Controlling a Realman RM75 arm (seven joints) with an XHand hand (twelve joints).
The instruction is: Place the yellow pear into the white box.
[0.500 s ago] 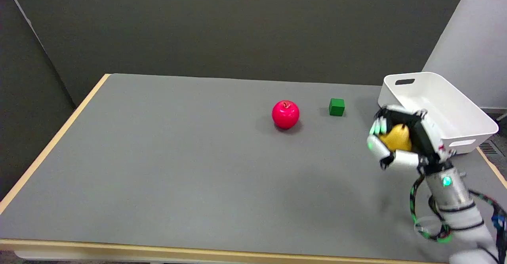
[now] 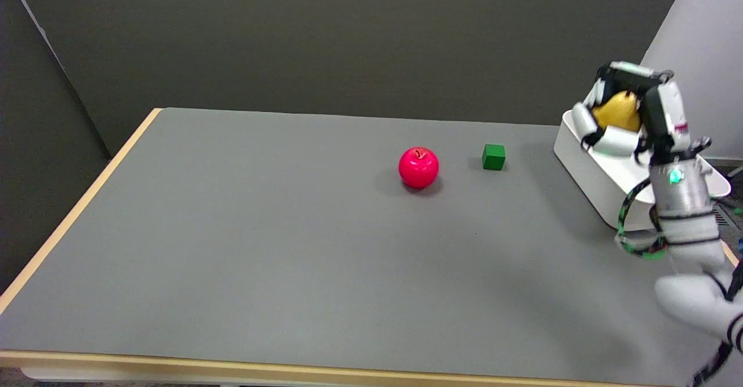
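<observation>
Right hand (image 2: 630, 111) is grasping the yellow pear (image 2: 617, 112), fingers wrapped round it, raised clear of the tabletop (image 2: 261, 230). Pear sits over the far-left end of the white box (image 2: 598, 169), so the drop target lies straight below and slightly toward 4 o'clock from the hand. Can't tell the pear's long axis, fingers cover most of it. Red apple (image 2: 418, 167) and green cube (image 2: 493, 157) sit well apart at 9 o'clock, out of the way. My read: lower a bit, then release.
</observation>
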